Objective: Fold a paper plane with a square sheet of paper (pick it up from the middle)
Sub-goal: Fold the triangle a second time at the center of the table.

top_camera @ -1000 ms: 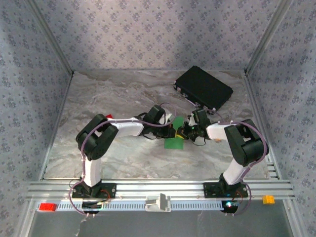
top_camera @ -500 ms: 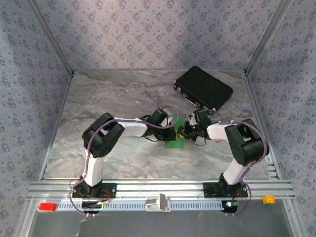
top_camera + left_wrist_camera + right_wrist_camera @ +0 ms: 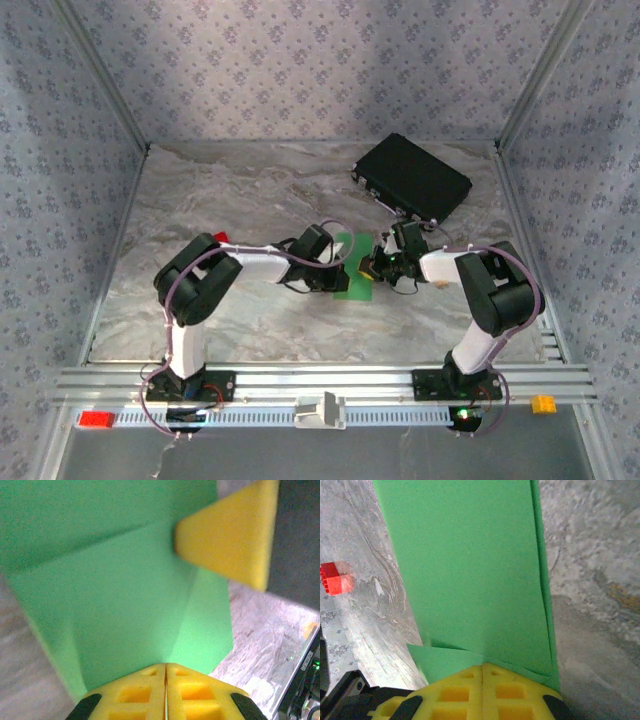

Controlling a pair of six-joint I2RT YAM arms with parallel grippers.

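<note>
**Top external.** The thin bright green square sheet of paper [image 3: 352, 285], already creased, sits at mid-table between the two arms, lying on the marbled table [image 3: 230, 200]. The left gripper [image 3: 337, 273] meets it from the left and the right gripper [image 3: 376, 268] from the right. The two are very near each other.
- Risk: if the arms pull apart or twist unevenly, the thin sheet tears or slips from under one gripper.
- Risk: the wrists are crowded, so a small reach error could knock finger against finger.

The black rectangular case [image 3: 412, 178] lies well apart at the back right. The small red block [image 3: 220, 238] sits behind the left arm's elbow. Neither stands in the working path.

**Left wrist.** The left gripper [image 3: 165, 672] has its jaws pressed together, and the closed fingertips rest on the sheet. Fold lines cross the green paper [image 3: 115, 580]. One yellow fingertip [image 3: 227, 535] of the right gripper touches the sheet's far side.
- Risk: if this press loosens, the flap springs back and the crease goes soft or skewed.

**Right wrist.** The right gripper [image 3: 482, 672] has its jaws shut tight on the sheet's near edge, where a small folded corner shows. The paper [image 3: 470, 555] lies flat ahead of it. The red block [image 3: 335, 578] is off to the left, clear of the sheet.
- Risk: the layers look slightly offset on the right, so pressing now could set a crooked fold.
</note>
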